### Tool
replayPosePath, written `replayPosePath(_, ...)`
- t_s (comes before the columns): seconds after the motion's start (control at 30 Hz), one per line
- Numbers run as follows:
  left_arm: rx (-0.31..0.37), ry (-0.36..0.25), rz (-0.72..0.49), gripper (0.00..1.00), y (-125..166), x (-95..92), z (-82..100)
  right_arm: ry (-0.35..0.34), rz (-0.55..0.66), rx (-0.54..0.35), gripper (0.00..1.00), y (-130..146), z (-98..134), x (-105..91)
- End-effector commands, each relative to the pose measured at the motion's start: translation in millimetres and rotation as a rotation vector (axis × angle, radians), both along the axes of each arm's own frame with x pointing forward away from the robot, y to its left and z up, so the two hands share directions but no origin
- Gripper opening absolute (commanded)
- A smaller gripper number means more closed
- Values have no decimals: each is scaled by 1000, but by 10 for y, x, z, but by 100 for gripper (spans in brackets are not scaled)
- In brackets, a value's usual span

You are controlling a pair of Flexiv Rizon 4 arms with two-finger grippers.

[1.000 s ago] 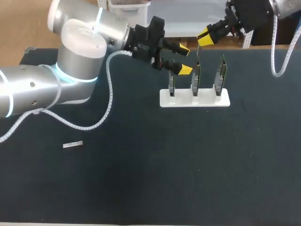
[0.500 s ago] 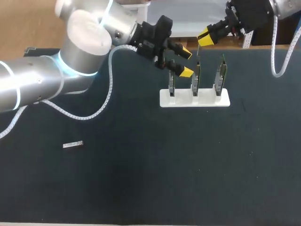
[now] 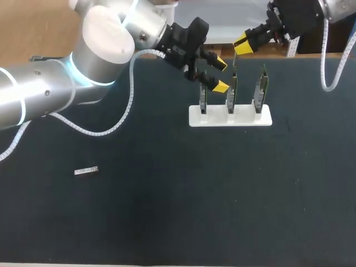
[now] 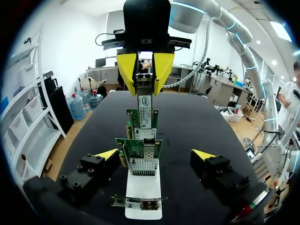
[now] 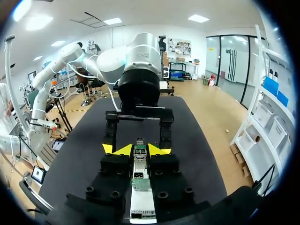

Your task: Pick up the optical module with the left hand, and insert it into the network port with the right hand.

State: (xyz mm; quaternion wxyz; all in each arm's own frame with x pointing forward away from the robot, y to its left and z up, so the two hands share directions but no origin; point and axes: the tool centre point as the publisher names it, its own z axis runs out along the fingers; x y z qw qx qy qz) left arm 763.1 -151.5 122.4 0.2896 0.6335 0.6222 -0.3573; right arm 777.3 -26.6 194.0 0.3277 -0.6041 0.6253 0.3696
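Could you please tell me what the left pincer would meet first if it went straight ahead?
Probably the nearest network card on the white stand, though depth is unclear.

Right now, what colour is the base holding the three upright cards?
The base is white, clearest in the head view.

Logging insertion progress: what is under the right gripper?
The optical module, held in the right gripper, hangs above three upright network cards in a white stand. Its lower end overlaps a card, so whether it has entered a port cannot be seen.
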Motion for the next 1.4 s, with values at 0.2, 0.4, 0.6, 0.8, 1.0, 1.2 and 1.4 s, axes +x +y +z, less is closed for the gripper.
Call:
replayPosePath(0.2, 21, 2, -16, 100, -36, 27, -14, -2, -4, 2, 0, -11, -5, -12)
replayPosePath(0.4, 23, 5, -13, 100, -15, 31, -32, -3, -3, 2, 0, -12, -3, -13)
replayPosePath(0.6, 29, 4, -13, 100, -6, 34, -35, -3, -4, -1, 0, -15, -2, -15)
replayPosePath(0.8, 27, 1, -22, 100, -20, 30, -39, -5, -5, -6, 0, -20, -2, -20)
replayPosePath(1.0, 29, 3, -36, 100, -32, 15, -49, -6, -6, -10, 0, -22, -2, -26)
replayPosePath(1.2, 34, 2, -34, 100, -15, 24, -58, -7, -5, -10, 0, -26, -1, -31)
replayPosePath(1.4, 35, 4, -32, 100, -11, 24, -61, -7, -4, -10, 0, -26, -1, -36)
